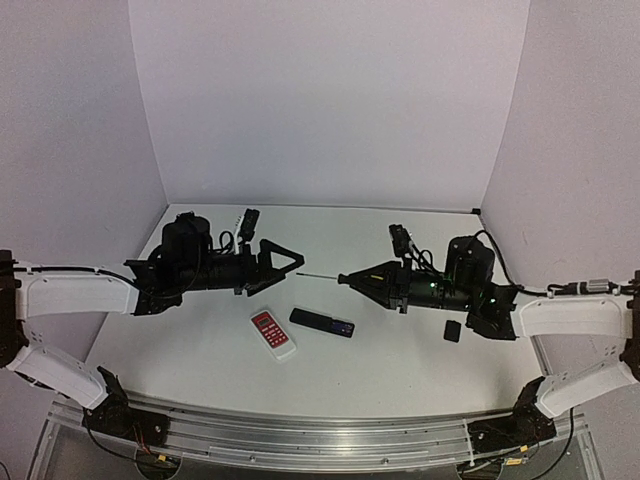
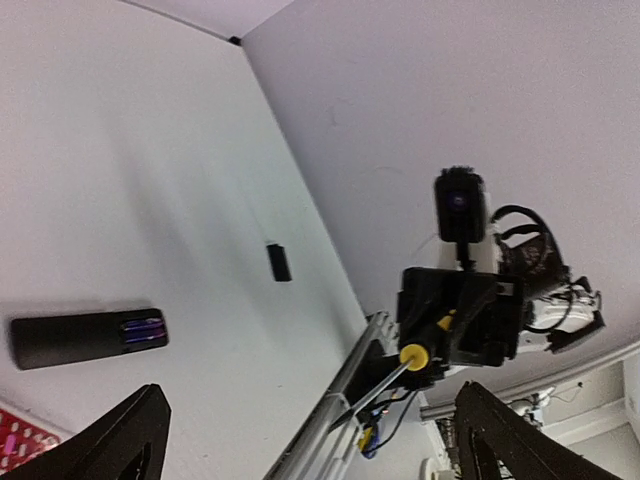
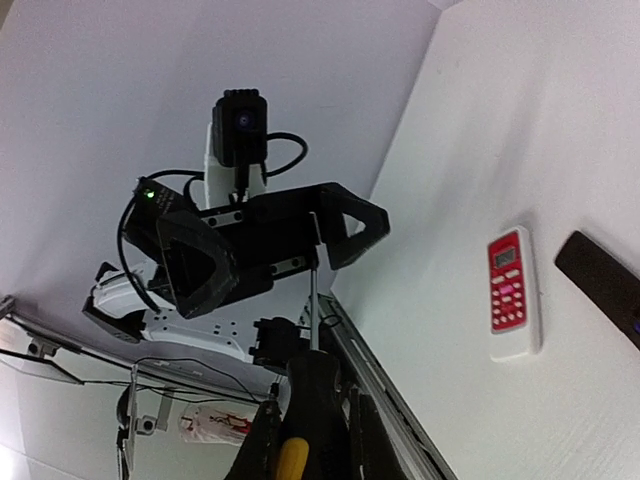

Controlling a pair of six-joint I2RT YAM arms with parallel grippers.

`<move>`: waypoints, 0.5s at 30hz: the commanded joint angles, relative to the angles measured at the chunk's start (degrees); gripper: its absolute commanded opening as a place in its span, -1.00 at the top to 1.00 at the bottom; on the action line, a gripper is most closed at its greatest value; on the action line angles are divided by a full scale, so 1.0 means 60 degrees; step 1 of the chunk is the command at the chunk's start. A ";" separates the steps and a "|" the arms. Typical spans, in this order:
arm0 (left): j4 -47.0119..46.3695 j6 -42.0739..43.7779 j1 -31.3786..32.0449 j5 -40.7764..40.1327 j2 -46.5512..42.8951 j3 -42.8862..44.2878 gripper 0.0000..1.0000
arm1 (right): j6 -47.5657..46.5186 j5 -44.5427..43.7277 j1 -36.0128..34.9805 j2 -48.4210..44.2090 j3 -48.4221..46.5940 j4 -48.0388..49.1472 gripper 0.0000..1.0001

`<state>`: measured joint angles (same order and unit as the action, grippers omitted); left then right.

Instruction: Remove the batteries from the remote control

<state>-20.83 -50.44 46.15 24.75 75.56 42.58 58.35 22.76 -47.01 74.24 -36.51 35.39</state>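
The small flat black cover (image 2: 279, 262) lies apart, so the slim black plastic remote (image 2: 70, 340) is open; its dark cylindrical batteries (image 2: 142, 331) sit in the compartment, none out yet; the right gripper (image 1: 355, 279) clamps a yellow-and-black-handled screwdriver (image 2: 413, 356), the left gripper (image 1: 283, 263) stands wide and empty; next, I judge, the tip must lever one cell out.
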 commanded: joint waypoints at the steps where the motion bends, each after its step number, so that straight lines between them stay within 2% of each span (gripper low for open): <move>1: 0.2430 0.1046 -0.0023 -0.1768 0.0336 0.0862 -0.99 | -0.1285 -0.1884 -0.0035 -0.1796 -0.0009 -0.4138 1.00; 4: 0.3234 0.1313 -0.0095 -0.1969 0.1103 0.1481 -0.99 | -0.1576 -0.2936 -0.0037 -0.2375 -0.0303 -0.6776 1.00; 6: 0.3674 0.1567 -0.0138 -0.1902 0.1683 0.1998 -0.99 | -0.1563 -0.3205 -0.0043 -0.2570 -0.0382 -0.7730 1.00; 9: 0.4358 0.2013 -0.0273 -0.1548 0.2671 0.2843 -0.99 | -0.1553 -0.3153 -0.0032 -0.2542 -0.0454 -0.8321 1.00; 15: 0.5309 0.2781 -0.0388 -0.1068 0.4296 0.4048 -0.99 | -0.1667 -0.3204 -0.0042 -0.2251 -0.0650 -0.8359 1.00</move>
<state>5.29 -38.53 44.34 16.54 97.56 61.97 49.86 5.61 -47.03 59.73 -37.12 -11.71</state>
